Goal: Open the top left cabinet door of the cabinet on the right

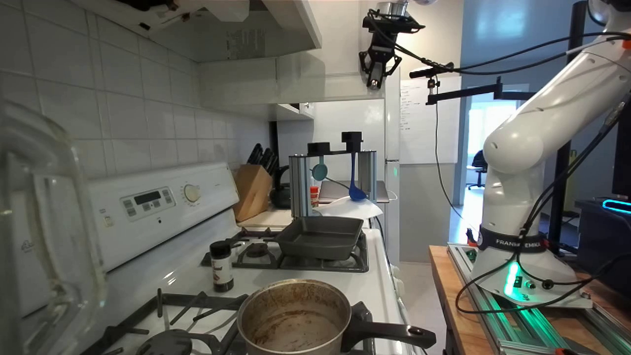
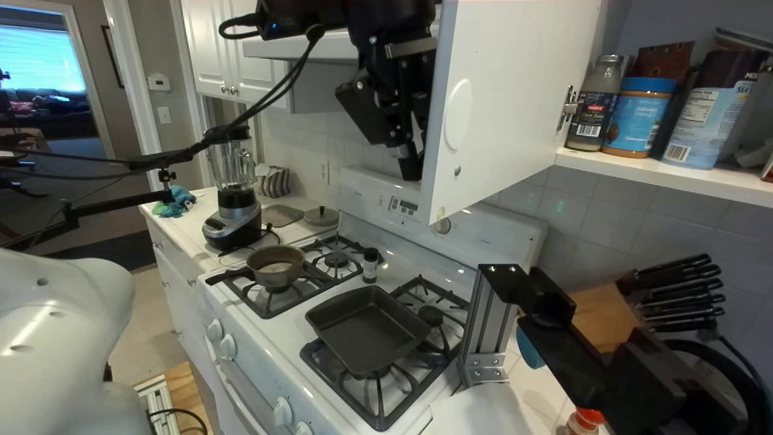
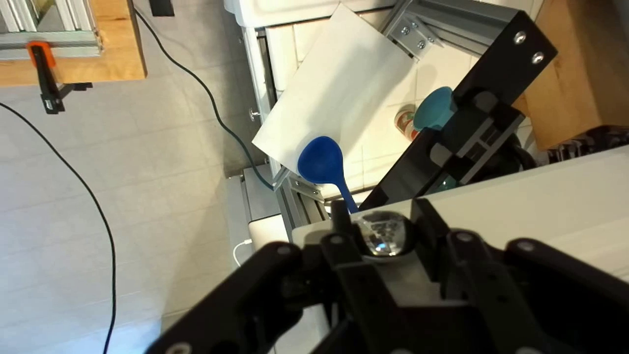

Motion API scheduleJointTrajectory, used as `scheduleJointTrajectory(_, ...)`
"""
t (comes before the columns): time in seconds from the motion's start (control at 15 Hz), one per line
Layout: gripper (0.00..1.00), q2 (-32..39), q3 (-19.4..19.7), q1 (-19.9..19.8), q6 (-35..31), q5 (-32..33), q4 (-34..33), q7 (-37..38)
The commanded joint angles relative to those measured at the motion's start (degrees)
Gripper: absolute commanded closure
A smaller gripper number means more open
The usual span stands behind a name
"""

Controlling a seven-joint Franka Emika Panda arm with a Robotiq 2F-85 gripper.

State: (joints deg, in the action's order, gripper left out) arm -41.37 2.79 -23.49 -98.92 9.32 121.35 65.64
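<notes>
Gripper (image 3: 384, 216) had the shiny knob (image 3: 385, 241) of the cab. door (image 2: 513, 103) pinched btwn its fingers. Door stood open — w/ jars (image 2: 640, 118) on shelf (image 2: 658, 175).

In an exterior view, the door (image 2: 513, 103) hangs upper centre, left of jars (image 2: 640, 112) on the shelf (image 2: 640, 174); below, on the stove (image 2: 296, 325), the pan (image 2: 368, 329) lies right of the pot (image 2: 276, 266). In the wrist view, the gripper (image 3: 383, 226) has the knob (image 3: 385, 239) between its fingers (image 3: 428, 223).
</notes>
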Motion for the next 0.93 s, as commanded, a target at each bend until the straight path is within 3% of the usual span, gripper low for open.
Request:
scheduleJointTrajectory(0.0, 0.40, -1.15, -0.91, 1.26, 1.87, -1.39, 0.83, 3.86)
scheduleJointTrajectory(0.13, 0.33, -1.20, -1.12, 1.90, 2.98, -1.52, 0.67, 4.77)
scheduleJointTrajectory(0.47, 0.01, -2.08, -1.65, 2.85, 6.90, -1.15, 0.57, 7.65)
scheduleJointTrajectory(0.87, 0.00, -4.95, -1.24, 6.56, 5.02, -1.02, 2.19, 3.30)
